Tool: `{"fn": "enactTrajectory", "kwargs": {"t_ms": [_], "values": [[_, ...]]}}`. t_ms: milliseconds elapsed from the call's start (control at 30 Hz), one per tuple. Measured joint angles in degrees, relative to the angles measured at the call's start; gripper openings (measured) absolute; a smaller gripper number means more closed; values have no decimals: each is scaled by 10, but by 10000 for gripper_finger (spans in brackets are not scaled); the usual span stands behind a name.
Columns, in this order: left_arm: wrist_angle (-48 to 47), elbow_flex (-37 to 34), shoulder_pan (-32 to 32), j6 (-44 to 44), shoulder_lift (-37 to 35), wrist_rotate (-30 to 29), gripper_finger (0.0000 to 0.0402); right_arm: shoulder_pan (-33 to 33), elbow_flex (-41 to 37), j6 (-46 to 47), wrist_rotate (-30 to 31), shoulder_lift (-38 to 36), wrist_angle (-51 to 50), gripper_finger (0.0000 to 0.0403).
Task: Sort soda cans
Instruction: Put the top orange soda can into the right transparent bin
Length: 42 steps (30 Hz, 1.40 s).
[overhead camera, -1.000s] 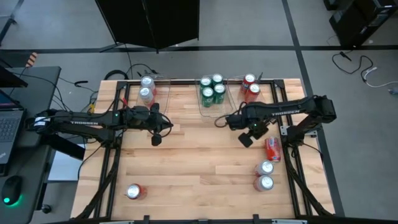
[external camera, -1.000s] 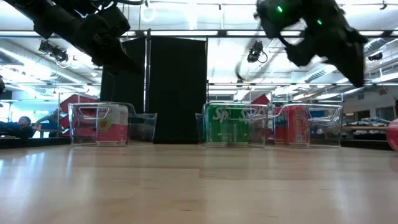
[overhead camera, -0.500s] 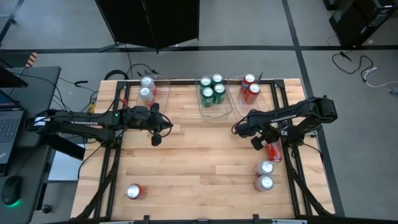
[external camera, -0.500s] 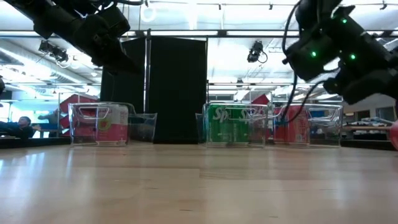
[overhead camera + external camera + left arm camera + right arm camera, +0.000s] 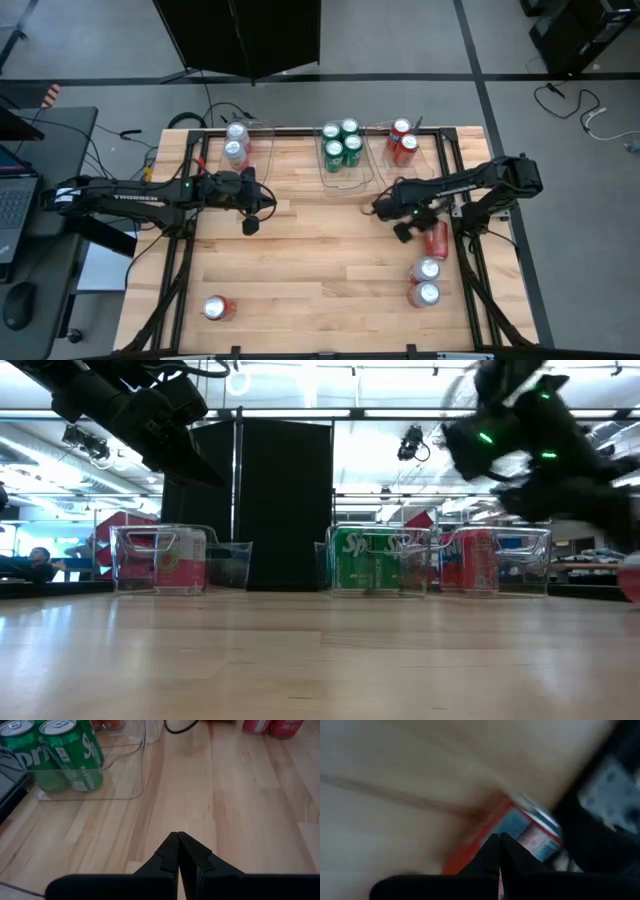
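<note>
One red soda can (image 5: 436, 240) lies on its side near the table's right edge; it also shows as a blurred red can (image 5: 520, 827) in the right wrist view. My right gripper (image 5: 402, 232) is shut and low, right beside that can on its left. Two upright cans (image 5: 427, 281) stand nearer the front, and a red can (image 5: 216, 308) stands at the front left. My left gripper (image 5: 250, 225) hangs shut over the table's left middle, holding nothing; its shut fingertips (image 5: 178, 837) touch each other. My right gripper's shut fingers (image 5: 499, 845) slant down at the lying red can's left side (image 5: 428, 238). I cannot tell whether they touch it. The can lies flat on the table.
Three clear bins stand along the far edge: silver cans on the left (image 5: 237, 145), green cans in the middle (image 5: 342, 145), red cans on the right (image 5: 402, 142). Bare wood lies between the arms and toward the front middle.
My right gripper has come down and shifted toward the table's right edge, ending close beside the lying red can, and its wrist has rolled somewhat. The can has stayed where it was.
</note>
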Motion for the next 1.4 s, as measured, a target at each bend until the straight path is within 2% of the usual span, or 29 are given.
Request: {"fn": "enactTrajectory", "kwargs": {"t_ms": [300,500,700,800,967,1133,1233,1400], "values": [[-1,0,0,-4,0,0,11,4,188,-121,96,1,120,4],[-4,0,-1,-15,0,0,11,15,255,-138,84,1,83,20],[-5,0,-1,-15,0,0,11,33,221,-30,105,1,-40,14],[-6,0,-1,-14,0,0,11,39,182,15,111,1,-65,3],[-8,0,-1,-14,0,0,11,41,98,34,75,1,16,2],[-9,0,-8,-15,0,0,11,41,46,15,72,2,136,2],[-9,0,-17,-16,0,0,11,40,60,-2,90,2,142,1],[-9,0,-30,-17,0,0,11,55,128,-37,110,1,126,12]]}}
